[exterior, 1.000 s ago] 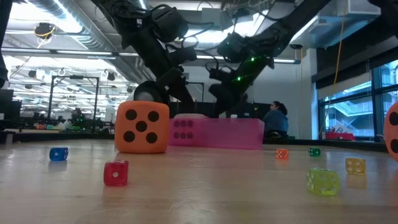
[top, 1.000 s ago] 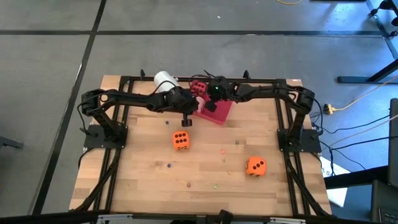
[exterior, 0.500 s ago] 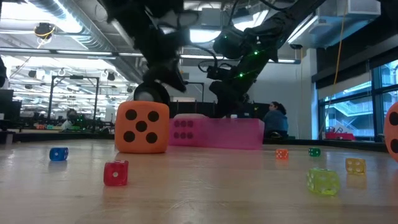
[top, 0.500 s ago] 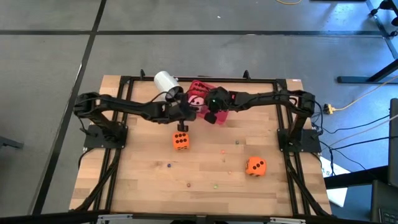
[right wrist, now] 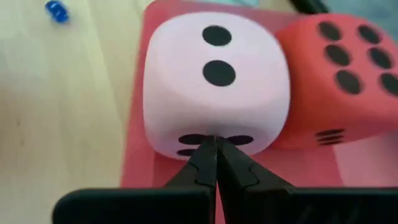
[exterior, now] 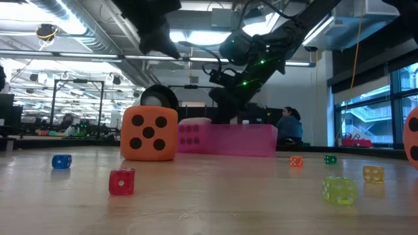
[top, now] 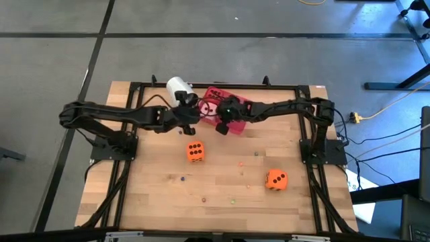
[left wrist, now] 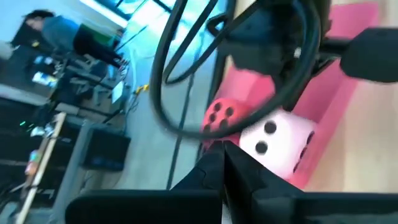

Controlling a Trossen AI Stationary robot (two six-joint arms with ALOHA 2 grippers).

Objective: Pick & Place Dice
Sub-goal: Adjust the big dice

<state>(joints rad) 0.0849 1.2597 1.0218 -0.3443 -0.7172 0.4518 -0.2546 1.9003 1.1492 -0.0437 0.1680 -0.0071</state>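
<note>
2 dice, pink die (right wrist: pixel 214 84) and red die (right wrist: pixel 339 81), sit in the tray (top: pixel 232 126); 2 orange dice (top: pixel 195 151) remain on the bench (top: pixel 222 181). I have drawn the left end effector (left wrist: pixel 222 163) back toward the cup (top: pixel 177 86); it is pinched closed and empty, as is the right end effector (right wrist: pixel 214 149).

My arms and fingers (right wrist: pixel 214 163) are dark, near black. Pink die (right wrist: pixel 214 87): pale pink, black pips, two on the upper face. Red die (right wrist: pixel 339 81) at its 12 o'clock: red, darker pips. Tray (right wrist: pixel 134 155): red-pink, translucent pink in the low view. Two orange dice (top: pixel 195 151) (top: pixel 276 179): black pips; nearer one shows five low down. Cup (top: pixel 177 86) white. Table (top: pixel 161 195) pale wood planks. Tiny dice: blue (exterior: pixel 61 161), red (exterior: pixel 121 181), yellow-green (exterior: pixel 339 190).
</note>
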